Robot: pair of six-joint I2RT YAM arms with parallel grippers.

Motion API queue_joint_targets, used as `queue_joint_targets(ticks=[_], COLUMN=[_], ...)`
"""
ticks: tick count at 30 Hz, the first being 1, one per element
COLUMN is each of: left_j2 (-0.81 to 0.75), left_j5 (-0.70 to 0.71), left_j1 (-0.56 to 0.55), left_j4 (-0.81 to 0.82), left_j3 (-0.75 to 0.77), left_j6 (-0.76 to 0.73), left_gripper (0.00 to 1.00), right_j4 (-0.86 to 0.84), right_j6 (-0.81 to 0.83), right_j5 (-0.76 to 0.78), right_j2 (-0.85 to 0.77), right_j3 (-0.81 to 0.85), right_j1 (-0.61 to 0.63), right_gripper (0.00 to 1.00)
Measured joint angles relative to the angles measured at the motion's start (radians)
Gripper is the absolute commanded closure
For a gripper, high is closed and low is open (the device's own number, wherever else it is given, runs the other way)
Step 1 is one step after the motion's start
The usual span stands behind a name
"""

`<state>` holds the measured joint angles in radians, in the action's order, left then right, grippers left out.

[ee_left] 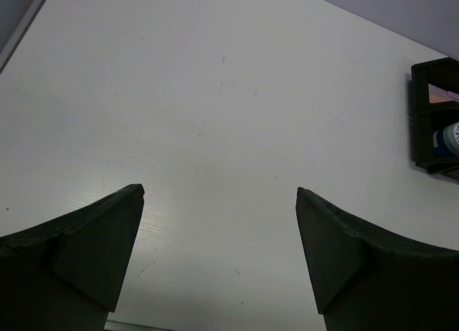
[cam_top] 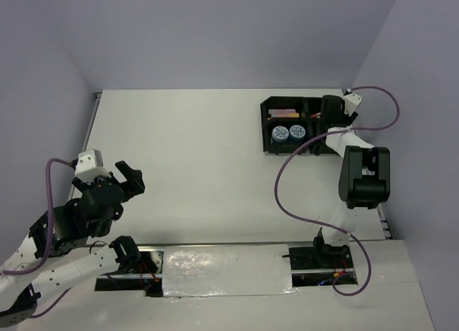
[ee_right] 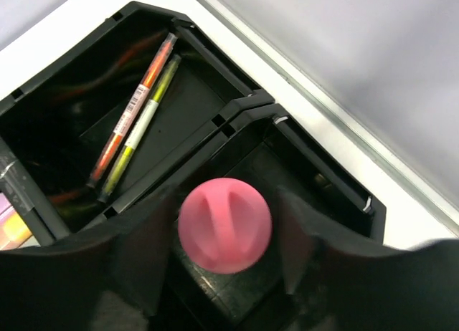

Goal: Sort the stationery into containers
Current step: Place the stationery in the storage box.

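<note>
The black four-compartment tray sits at the far right of the table. My right gripper hovers over its right end. In the right wrist view the pink-capped bottle stands in a compartment between my right gripper's fingers, with a thin gap beside the right finger. An orange pen and a yellow pen lie in the adjoining compartment. Two blue tubs sit in the near left compartment. My left gripper is open and empty over bare table at the near left.
The tray's left end with one blue tub shows at the right edge of the left wrist view. More pens lie in the far left compartment. The table's right edge and wall run close behind the tray. A purple cable loops over the table.
</note>
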<state>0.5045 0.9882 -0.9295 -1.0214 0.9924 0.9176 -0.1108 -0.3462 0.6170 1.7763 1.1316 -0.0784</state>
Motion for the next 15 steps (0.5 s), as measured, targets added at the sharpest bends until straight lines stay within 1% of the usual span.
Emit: queue_joint_targets(ticks=[1, 3, 4, 5, 7, 12, 15], left_j2=[0.000, 0.000, 0.000, 0.000, 0.000, 0.000, 0.000], left_j5=[0.000, 0.000, 0.000, 0.000, 0.000, 0.000, 0.000], left_j1=[0.000, 0.000, 0.000, 0.000, 0.000, 0.000, 0.000], left_j4=[0.001, 0.002, 0.002, 0.002, 0.003, 0.003, 0.003], left_j3=[0.000, 0.000, 0.000, 0.000, 0.000, 0.000, 0.000], left_j6=[0.000, 0.000, 0.000, 0.000, 0.000, 0.000, 0.000], left_gripper=[0.01, 0.01, 0.01, 0.01, 0.01, 0.01, 0.01], right_j4=[0.000, 0.000, 0.001, 0.003, 0.007, 0.035, 0.061], right_j6=[-0.002, -0.004, -0.005, -0.006, -0.005, -0.005, -0.004], right_j5=[-0.003, -0.006, -0.008, -0.009, -0.013, -0.033, -0.045], right_j2=[0.000, 0.000, 0.000, 0.000, -0.003, -0.028, -0.076], right_j3=[0.000, 0.003, 0.004, 0.006, 0.010, 0.020, 0.026], right_j1=[0.000, 0.000, 0.000, 0.000, 0.000, 0.005, 0.016], right_gripper=[0.26, 0.21, 0.16, 0.07, 0.00, 0.00, 0.00])
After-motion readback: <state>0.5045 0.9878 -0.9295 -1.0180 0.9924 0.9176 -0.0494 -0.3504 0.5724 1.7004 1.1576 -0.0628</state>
